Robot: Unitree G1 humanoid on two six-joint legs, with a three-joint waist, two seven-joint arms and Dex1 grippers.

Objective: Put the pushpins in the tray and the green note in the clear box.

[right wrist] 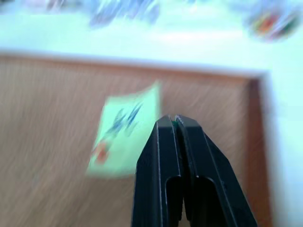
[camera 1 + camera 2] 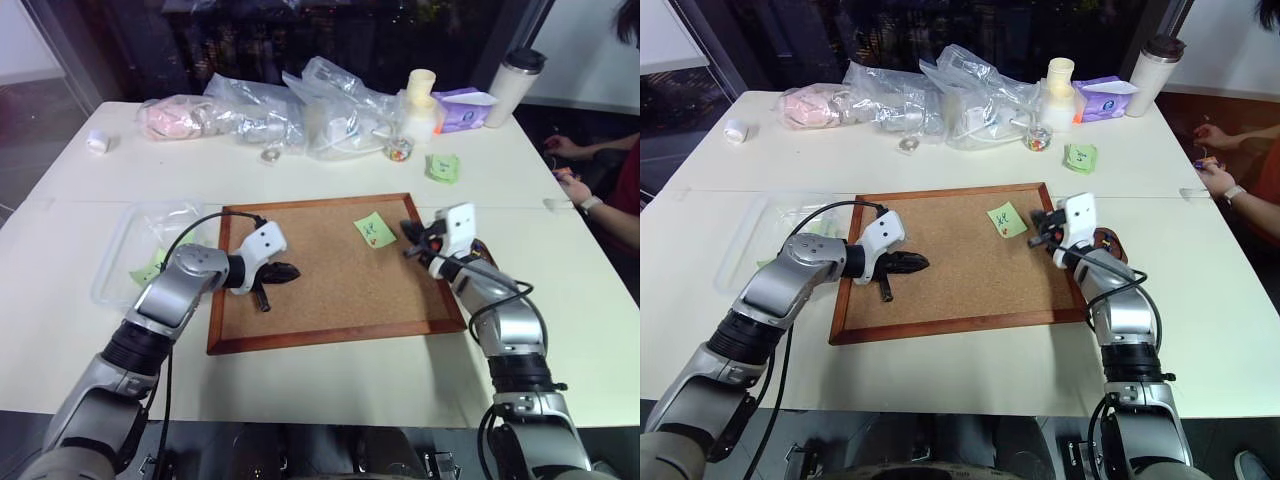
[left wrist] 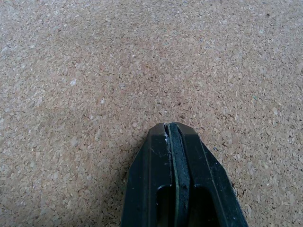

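The green note (image 2: 375,230) lies on the cork board (image 2: 330,300) near its far right corner, with dark marks and a red-headed pushpin (image 1: 100,152) at one edge. My right gripper (image 1: 175,118) hovers just right of the note, shut, with a tiny green pushpin (image 1: 175,124) pinched at its tips. The dark brown tray (image 2: 1108,240) sits just behind that hand, partly hidden. My left gripper (image 2: 290,271) is shut and empty over the board's left half. The clear box (image 2: 130,235) stands left of the board with another green slip (image 2: 150,268) inside.
Clear plastic bags (image 2: 250,115), a small glass jar (image 2: 398,150), a cream bottle (image 2: 420,100), a purple packet (image 2: 465,108), a tumbler (image 2: 515,85) and a green pad (image 2: 442,167) line the far side. A person's hands (image 2: 575,180) rest at the right edge.
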